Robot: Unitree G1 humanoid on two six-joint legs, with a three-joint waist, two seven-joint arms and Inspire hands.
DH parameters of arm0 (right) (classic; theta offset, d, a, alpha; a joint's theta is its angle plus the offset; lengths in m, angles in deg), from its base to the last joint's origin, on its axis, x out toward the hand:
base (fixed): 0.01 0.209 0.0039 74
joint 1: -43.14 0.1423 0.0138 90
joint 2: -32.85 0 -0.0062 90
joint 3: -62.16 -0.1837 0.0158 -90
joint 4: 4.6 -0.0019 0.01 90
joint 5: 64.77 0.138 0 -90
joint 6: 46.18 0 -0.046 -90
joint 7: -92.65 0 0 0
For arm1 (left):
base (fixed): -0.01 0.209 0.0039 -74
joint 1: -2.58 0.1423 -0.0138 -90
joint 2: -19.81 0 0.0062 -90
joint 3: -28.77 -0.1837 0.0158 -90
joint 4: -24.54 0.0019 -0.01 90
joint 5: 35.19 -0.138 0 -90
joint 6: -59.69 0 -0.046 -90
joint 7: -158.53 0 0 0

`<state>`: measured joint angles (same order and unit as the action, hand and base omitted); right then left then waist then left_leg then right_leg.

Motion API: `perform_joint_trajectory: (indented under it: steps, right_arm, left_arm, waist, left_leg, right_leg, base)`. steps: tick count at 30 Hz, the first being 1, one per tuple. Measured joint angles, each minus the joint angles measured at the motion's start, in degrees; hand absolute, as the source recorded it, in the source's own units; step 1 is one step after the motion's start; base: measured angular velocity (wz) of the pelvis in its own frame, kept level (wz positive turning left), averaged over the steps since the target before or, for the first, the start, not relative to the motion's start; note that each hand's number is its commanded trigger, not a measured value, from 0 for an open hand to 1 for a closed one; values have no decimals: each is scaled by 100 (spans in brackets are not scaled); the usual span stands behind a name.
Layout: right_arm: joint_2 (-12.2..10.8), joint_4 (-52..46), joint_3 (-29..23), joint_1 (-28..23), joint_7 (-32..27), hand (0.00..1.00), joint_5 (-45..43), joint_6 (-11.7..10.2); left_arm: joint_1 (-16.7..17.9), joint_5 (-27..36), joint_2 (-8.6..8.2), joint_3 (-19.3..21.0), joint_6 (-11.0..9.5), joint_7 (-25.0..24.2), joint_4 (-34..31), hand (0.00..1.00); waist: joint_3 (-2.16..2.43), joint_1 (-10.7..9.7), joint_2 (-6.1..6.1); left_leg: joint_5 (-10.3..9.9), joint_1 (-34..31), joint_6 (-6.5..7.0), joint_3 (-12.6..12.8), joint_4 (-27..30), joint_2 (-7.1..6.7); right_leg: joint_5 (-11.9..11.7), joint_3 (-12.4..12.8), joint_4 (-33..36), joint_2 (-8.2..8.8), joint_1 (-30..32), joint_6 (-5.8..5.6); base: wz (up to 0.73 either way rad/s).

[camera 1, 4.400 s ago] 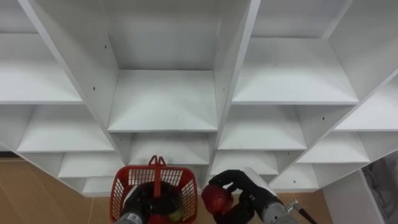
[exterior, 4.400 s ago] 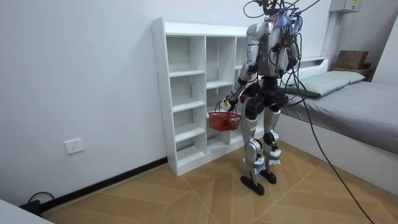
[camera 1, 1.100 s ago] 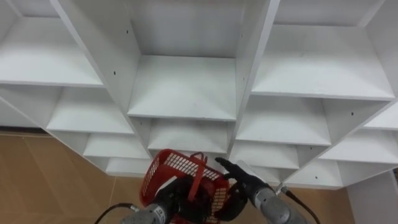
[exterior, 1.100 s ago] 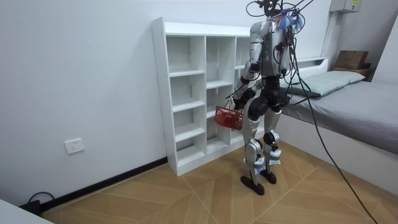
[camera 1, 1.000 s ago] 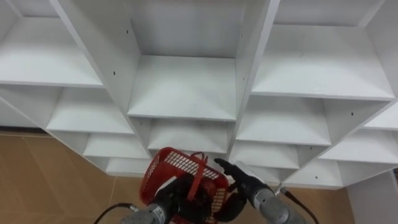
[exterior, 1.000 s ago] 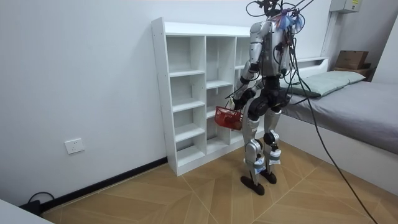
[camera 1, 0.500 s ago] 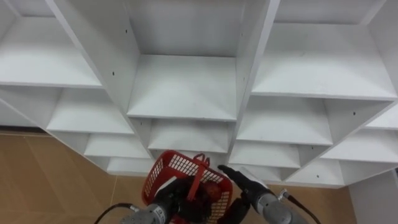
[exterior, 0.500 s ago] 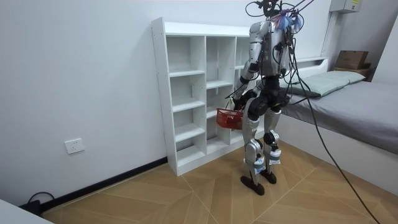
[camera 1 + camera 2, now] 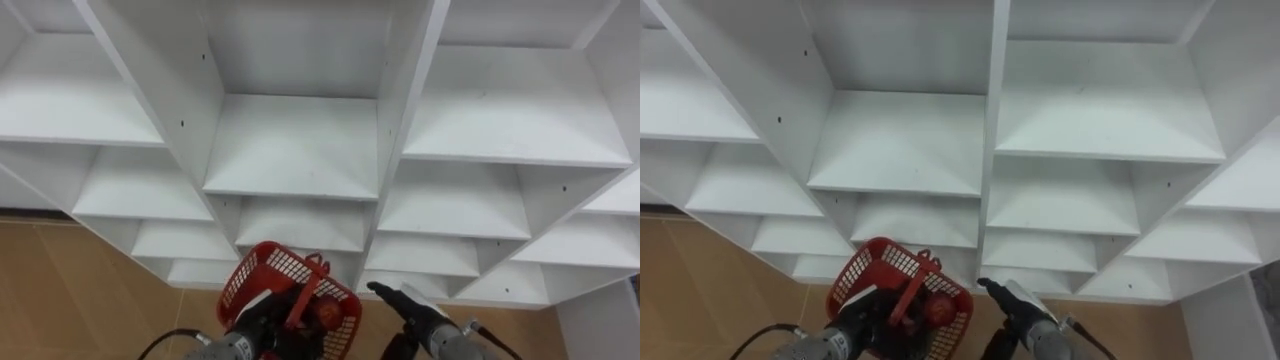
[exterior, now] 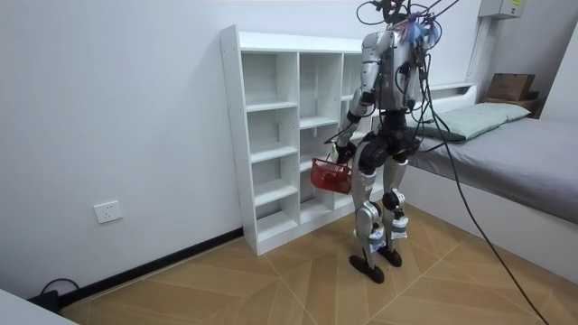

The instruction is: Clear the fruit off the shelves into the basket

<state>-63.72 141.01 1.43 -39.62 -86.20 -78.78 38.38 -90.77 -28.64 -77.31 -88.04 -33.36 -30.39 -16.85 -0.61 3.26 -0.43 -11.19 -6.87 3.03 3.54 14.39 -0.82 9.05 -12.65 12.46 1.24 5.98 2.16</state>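
Where the red fruit point(image 9: 326, 312) lies, low inside the red basket point(image 9: 264, 272), the basket's near side is tipped down toward the robot. The left hand point(image 9: 262, 322) holds the basket, its dark fingers curled round the red handle point(image 9: 307, 288) that arches over the fruit. Just to the right of the basket's rim is the right hand point(image 9: 418, 308), its fingers straight and pointing up-left toward the basket, holding nothing; I cannot tell whether the fingertips touch the rim. Beyond both hands rises the white closet point(image 9: 290, 150), its shelves bare. In the room view the robot stands upright on the wooden floor point(image 10: 298, 280), facing the closet with the basket at hip height, and a bed point(image 10: 515, 153) lies at the room view's right.
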Motion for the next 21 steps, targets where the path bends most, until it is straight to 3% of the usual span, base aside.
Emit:
perform_joint_trajectory:
  steps: [10,14,17,21]
  right_arm:
    - [11,246,-798,-827,-237,0,428,-108]
    - [30,245,-1069,-1115,-366,0,568,-124]
    - [44,260,-1331,-1308,-481,0,822,-234]
    - [65,423,-1805,-1503,-477,0,1253,-311]
  left_arm:
    - [666,-299,156,726,-81,364,330,100]
    - [841,-463,208,890,-82,515,355,100]
    - [880,-497,210,960,-106,638,443,100]
    - [922,-342,185,1525,-131,748,795,100]
  waist:
    - [76,-130,-156]
    - [65,-154,-141]
    - [26,-172,-75]
    - [28,-271,-23]
  left_leg:
    - [0,510,0,85,-289,10]
    - [-1,574,0,107,-344,9]
    - [-1,658,0,133,-445,8]
    - [-1,796,-1,179,-518,18]
  right_leg:
    - [-26,159,-282,-67,-465,-35]
    - [-29,202,-290,-73,-496,-38]
    - [-31,282,-292,-91,-502,-40]
    - [-29,320,-321,-106,-590,-39]
  base:
    - [-6]
    - [-4]
    - [-12]
    - [-8]
